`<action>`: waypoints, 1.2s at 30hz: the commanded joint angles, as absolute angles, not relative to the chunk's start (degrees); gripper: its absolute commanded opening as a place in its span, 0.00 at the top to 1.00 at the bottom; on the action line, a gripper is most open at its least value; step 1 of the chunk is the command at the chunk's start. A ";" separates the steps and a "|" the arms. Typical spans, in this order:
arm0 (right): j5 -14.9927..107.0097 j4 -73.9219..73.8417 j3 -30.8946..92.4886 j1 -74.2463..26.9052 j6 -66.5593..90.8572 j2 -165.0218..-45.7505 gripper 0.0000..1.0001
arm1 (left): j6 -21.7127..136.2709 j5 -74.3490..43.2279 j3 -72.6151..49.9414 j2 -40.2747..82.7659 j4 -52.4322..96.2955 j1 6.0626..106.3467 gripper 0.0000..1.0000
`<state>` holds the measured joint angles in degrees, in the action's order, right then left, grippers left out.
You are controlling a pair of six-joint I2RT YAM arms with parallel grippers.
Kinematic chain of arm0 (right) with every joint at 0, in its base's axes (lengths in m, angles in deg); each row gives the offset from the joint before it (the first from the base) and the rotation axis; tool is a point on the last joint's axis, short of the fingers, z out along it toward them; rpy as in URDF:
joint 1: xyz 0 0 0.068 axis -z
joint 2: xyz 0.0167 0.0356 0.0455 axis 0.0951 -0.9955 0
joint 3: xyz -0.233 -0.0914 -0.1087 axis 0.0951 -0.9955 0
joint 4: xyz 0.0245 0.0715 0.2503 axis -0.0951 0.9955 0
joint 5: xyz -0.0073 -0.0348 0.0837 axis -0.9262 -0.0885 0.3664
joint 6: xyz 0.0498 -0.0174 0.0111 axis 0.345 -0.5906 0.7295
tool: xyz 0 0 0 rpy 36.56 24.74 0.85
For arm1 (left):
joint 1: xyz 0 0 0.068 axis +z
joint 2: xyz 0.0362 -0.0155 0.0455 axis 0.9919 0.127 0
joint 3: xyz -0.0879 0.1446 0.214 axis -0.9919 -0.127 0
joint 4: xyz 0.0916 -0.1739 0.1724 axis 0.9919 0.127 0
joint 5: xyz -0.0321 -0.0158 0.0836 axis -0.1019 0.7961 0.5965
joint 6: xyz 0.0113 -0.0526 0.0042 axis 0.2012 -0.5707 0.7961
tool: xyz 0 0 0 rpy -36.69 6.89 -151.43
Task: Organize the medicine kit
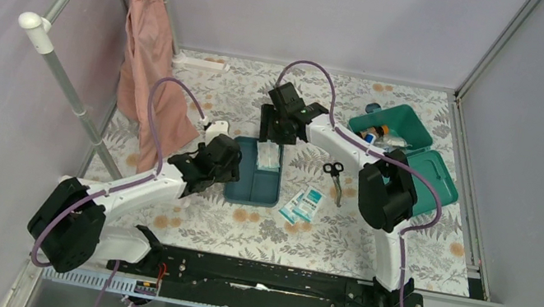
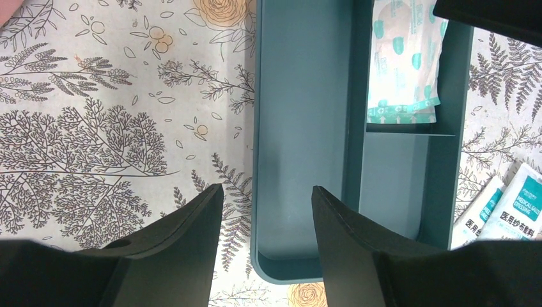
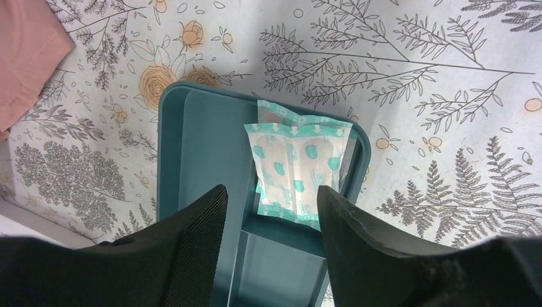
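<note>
Left gripper (image 2: pixel 267 189) hangs over the near left part of the divided tray (image 2: pixel 300 128), fingers apart, the tray's left wall running between them and nothing held. Right gripper (image 3: pixel 271 188) hovers above the tray's far end, jaws spread wide and empty. Below it, sealed dressing packets (image 3: pixel 297 169) lie in the far right compartment. The medicine kit (image 1: pixel 416 121) sits at the far right of the floral table, lid swung open, small bottles inside, well apart from both grippers. Scissors (image 1: pixel 334 176) lie between kit and tray. Loose gauze packets (image 1: pixel 303 205) rest just right of the tray's near end. A pink cloth (image 1: pixel 147 57) hangs at far left.
</note>
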<state>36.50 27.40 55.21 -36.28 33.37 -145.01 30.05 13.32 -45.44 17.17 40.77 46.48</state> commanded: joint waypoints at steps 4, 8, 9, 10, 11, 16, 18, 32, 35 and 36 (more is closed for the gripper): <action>39.69 26.83 56.69 -36.77 32.20 -144.35 0.51 | 29.44 15.20 -46.33 16.50 41.35 46.93 0.39; 37.08 26.67 58.17 -36.82 31.68 -146.87 0.54 | 29.48 15.19 -46.46 16.50 41.35 46.93 0.39; 36.17 26.51 58.39 -36.86 31.44 -147.46 0.55 | 29.48 15.06 -46.55 16.57 41.36 46.93 0.39; 35.49 25.98 58.36 -36.82 31.11 -147.90 0.56 | 29.53 15.08 -46.58 16.65 41.32 46.93 0.39; 34.94 25.29 58.10 -36.82 30.85 -148.22 0.57 | 29.57 14.96 -46.61 16.73 41.21 46.93 0.39; 32.79 22.01 55.88 -36.82 30.01 -148.80 0.61 | 29.66 14.72 -46.55 17.44 41.00 46.93 0.39; 32.33 21.55 55.39 -36.82 29.78 -149.13 0.61 | 29.74 14.69 -46.45 17.62 40.99 46.93 0.39; 33.24 21.89 50.87 -37.21 29.19 -149.65 0.63 | 29.77 14.42 -46.42 18.28 40.65 46.93 0.39; 33.35 22.70 50.20 -37.52 28.85 -149.44 0.63 | 29.84 14.44 -46.44 18.34 40.65 46.93 0.39; 33.36 22.73 49.80 -37.66 28.82 -149.01 0.63 | 29.84 14.45 -46.42 18.33 40.65 46.93 0.39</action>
